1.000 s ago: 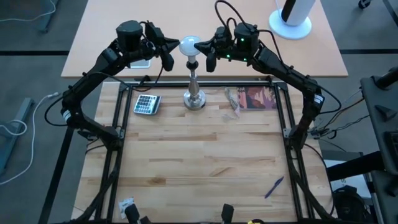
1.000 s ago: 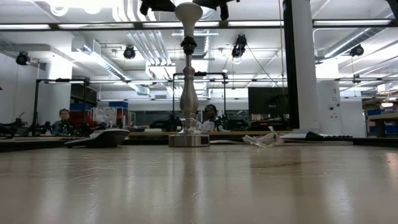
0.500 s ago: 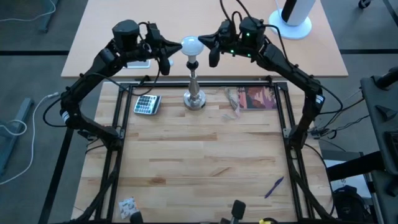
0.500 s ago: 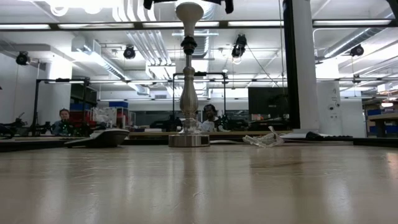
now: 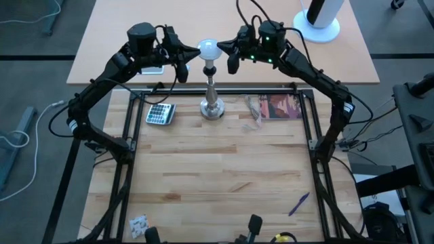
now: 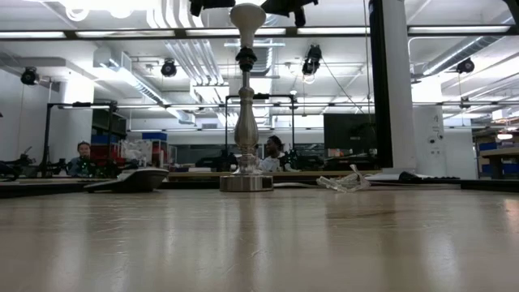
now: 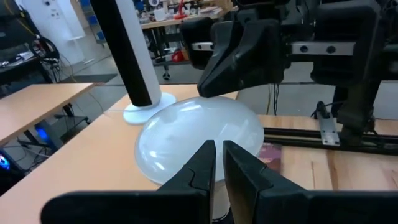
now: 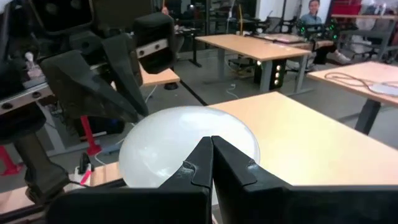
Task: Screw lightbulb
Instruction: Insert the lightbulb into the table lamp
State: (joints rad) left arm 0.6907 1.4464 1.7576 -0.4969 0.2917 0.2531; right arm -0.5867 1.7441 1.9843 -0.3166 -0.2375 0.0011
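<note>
1. We see the lightbulb (image 5: pixel 208 49) seated on top of the silver stand (image 5: pixel 211 102) at the worktop's (image 5: pixel 224 176) twelve o'clock end.
2. The left gripper (image 5: pixel 184 59) sits at the bulb's nine o'clock, fingers nearly together — holding nothing.
3. The right gripper (image 5: pixel 228 56) sits at three o'clock, fingers pressed together, empty.
4. In the low view both grippers are cut off — only their tips show.

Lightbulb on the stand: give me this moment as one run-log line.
lightbulb: seated atop stand | left gripper: shut, beside bulb | right gripper: shut, beside bulb on the opposite side | contact with bulb: cannot tell
</note>
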